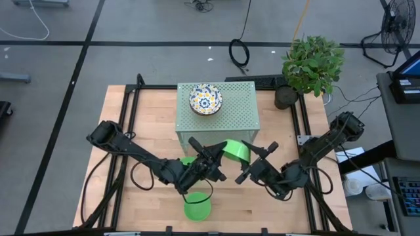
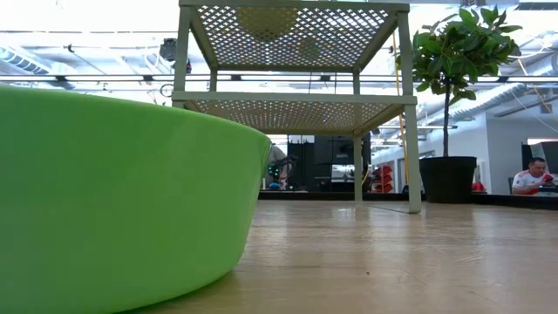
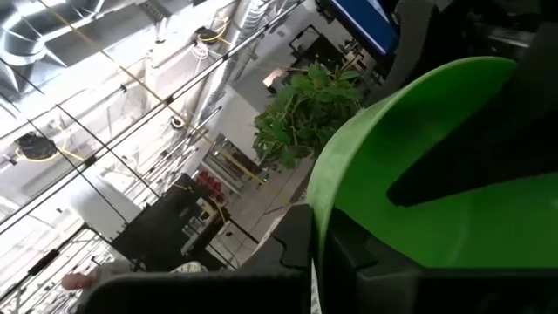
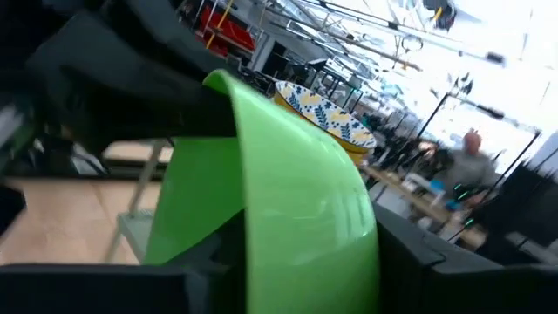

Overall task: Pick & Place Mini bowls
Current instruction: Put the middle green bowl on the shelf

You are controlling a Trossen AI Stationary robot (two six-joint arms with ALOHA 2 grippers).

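Observation:
A plain green mini bowl (image 1: 236, 151) hangs in the air in front of the pale green stand (image 1: 243, 115), tilted on edge between my two grippers. My left gripper (image 1: 213, 159) is shut on it. My right gripper (image 1: 248, 162) is open, one finger inside the bowl (image 4: 296, 192) and one outside its wall. A second green bowl (image 1: 197, 207) sits on its base near the table's near edge and fills the low view (image 2: 113, 201). Another green bowl (image 1: 188, 160) shows partly under my left arm. One floral bowl (image 1: 205, 99) rests on the stand's top. My left gripper pinches the green bowl's rim (image 3: 316, 201), one finger outside the wall (image 3: 295, 249) and one inside. It comes level from the table's left side. The bowl is lifted clear of the table and tilted on edge, its opening facing my right gripper.
The perforated stand (image 2: 292, 105) rises at the middle of the table's far half. A potted plant (image 1: 312, 62) stands at the far right corner. Black frame rails run along the table's sides. A person (image 2: 532, 179) sits in the room beyond the table.

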